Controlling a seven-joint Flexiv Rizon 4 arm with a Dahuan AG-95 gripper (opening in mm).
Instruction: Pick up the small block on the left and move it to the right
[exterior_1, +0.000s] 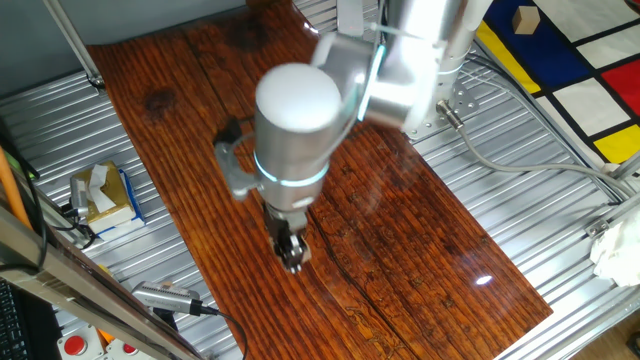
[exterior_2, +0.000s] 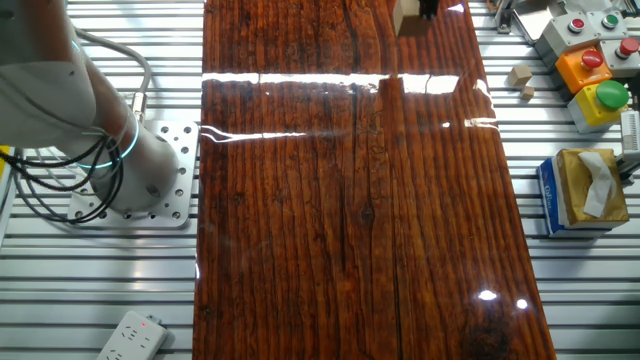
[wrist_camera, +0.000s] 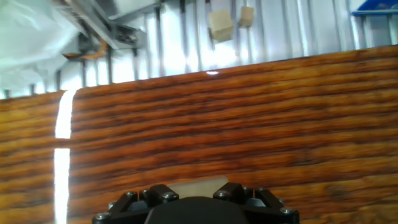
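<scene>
Now – arm bent over board | gripper (exterior_1: 292, 255) down, clamping small block (exterior_2: 410, 17)

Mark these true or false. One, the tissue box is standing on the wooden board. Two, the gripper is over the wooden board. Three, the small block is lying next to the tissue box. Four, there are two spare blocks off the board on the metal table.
1. The tissue box stands on the wooden board. False: it stands on the metal table beside the board.
2. The gripper is over the wooden board. True.
3. The small block lies next to the tissue box. False: it is at the gripper, between the jaws in the hand view.
4. Two spare blocks lie on the metal table, off the board. True.
</scene>
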